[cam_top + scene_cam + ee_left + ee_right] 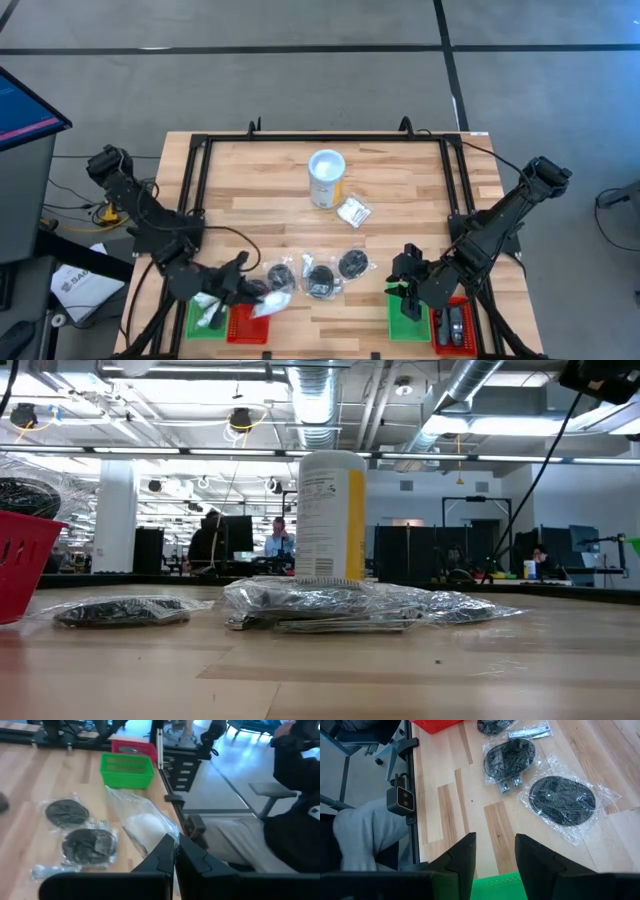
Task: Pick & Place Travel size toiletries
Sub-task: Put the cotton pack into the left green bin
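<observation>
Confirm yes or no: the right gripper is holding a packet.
No: in the right wrist view the right gripper is open with nothing between its fingers, over a green tray.

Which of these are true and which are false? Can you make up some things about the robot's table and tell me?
1. The left gripper is shut on a white packet in clear wrap. True.
2. The white tub with the yellow label is lying on its side. False: it stands upright near the table's middle.
3. The right gripper has its fingers apart and holds nothing. True.
4. The right gripper hangs over a red tray. False: it is above the green tray.
5. Three black round packets lie in a row on the wood. True.
</observation>
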